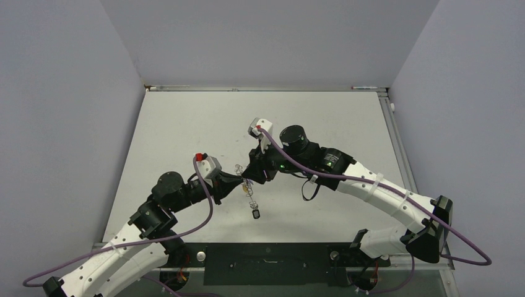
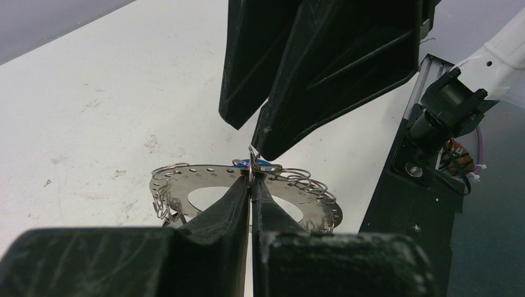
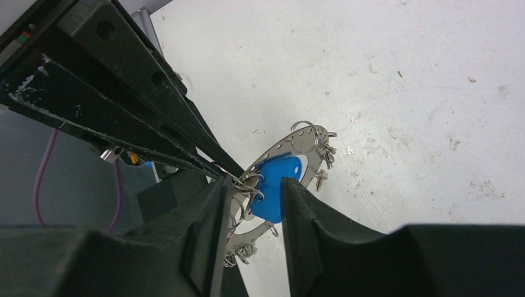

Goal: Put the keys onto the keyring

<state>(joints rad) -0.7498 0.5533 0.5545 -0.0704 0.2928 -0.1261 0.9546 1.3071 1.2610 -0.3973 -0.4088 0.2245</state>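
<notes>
Blue key (image 3: 273,185) lies between right gripper's (image 3: 257,184) parted fingers.

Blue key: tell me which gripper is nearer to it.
Right. The right gripper stands open around the blue key; the left gripper pinches the keyring beside it.
</notes>
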